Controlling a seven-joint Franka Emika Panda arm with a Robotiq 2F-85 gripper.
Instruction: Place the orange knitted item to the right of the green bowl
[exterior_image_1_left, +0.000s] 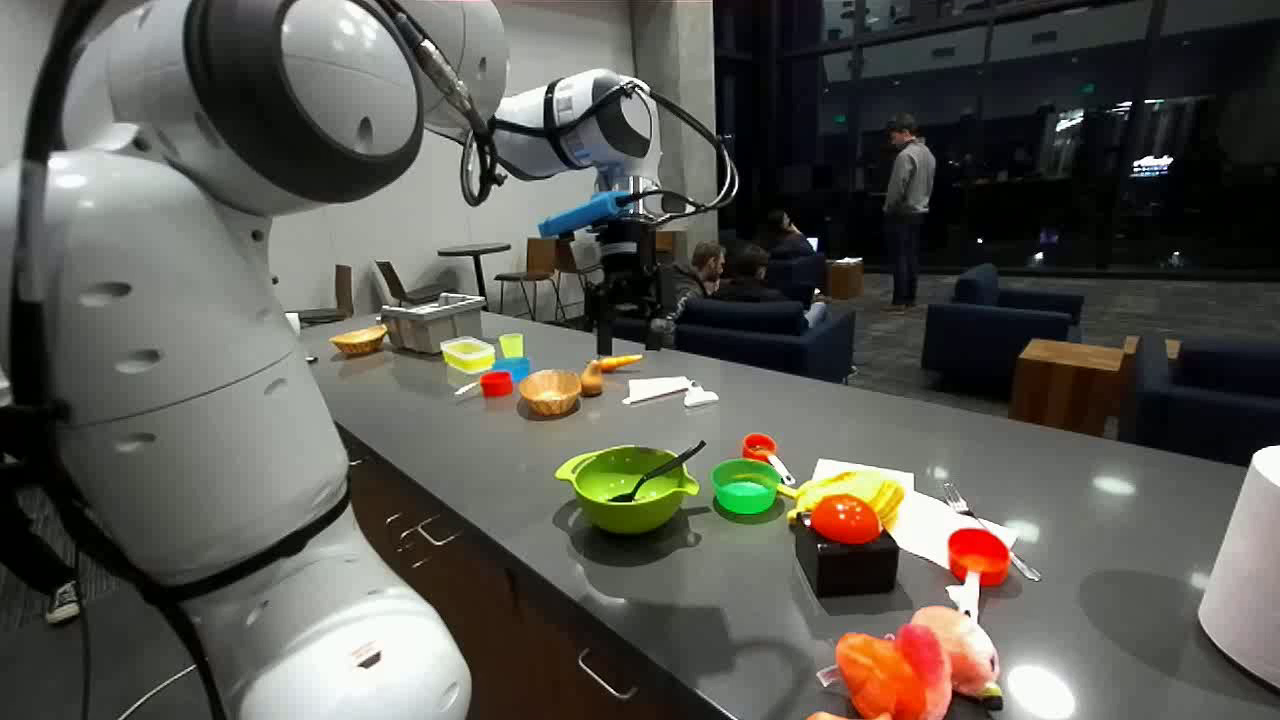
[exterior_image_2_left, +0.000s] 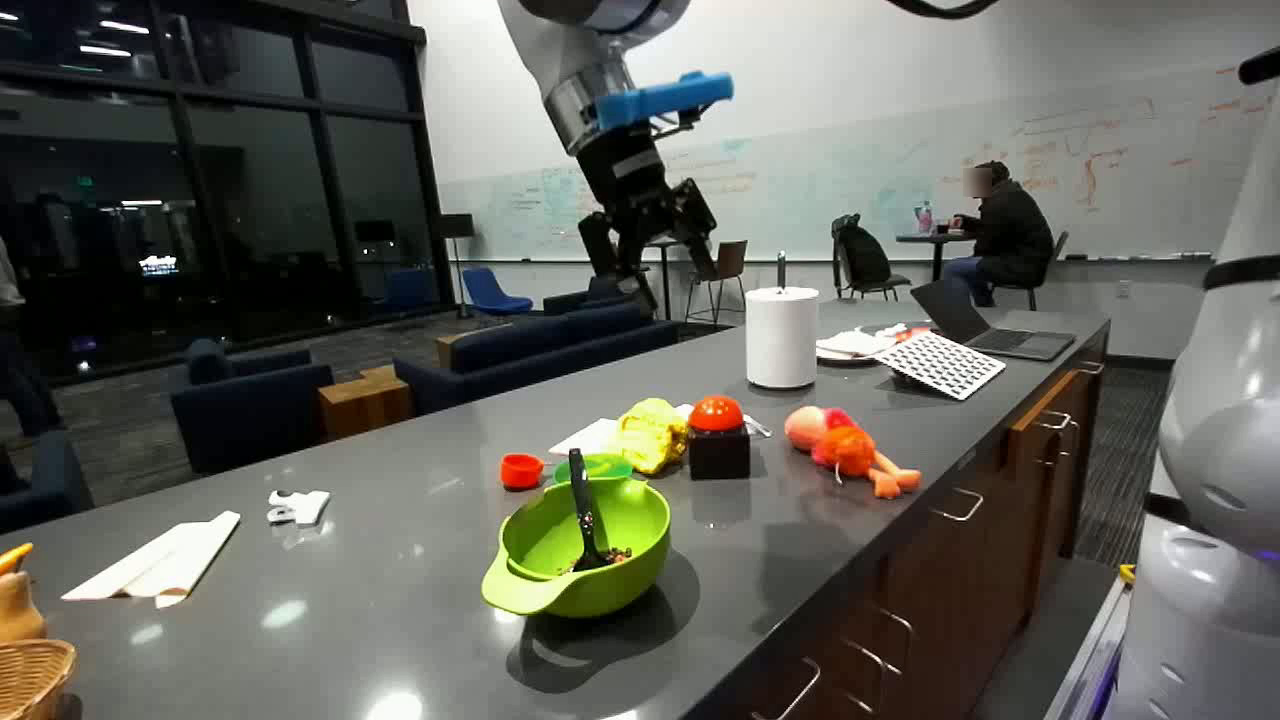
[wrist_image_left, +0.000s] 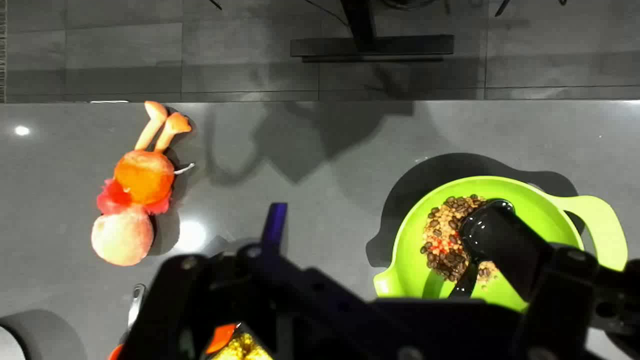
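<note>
The yellow knitted item (exterior_image_1_left: 860, 488), a crumpled yellow piece, lies on the counter partly over white paper, just behind a black box. In the wrist view only a corner of the yellow knitted item (wrist_image_left: 243, 348) shows, beyond the black fingers. The lime green bowl (exterior_image_2_left: 625, 520) stands upright nearby and holds beans and grains with a black spoon leaning in it. High above the counter hangs my gripper (exterior_image_2_left: 655, 268), pointing down with its jaws wide apart and nothing between them. In the wrist view the gripper covers part of the green bowl (wrist_image_left: 535, 210).
Between bowl and knitted item sits a smaller green cup (exterior_image_1_left: 745, 487), with a red measuring cup (exterior_image_1_left: 759, 447) behind. The black box (exterior_image_1_left: 848, 566) carries a red dome. A pink-orange plush toy (exterior_image_2_left: 848, 447) and paper roll (exterior_image_2_left: 781, 340) are further along. A basket (exterior_image_1_left: 551, 392) stands at the opposite end.
</note>
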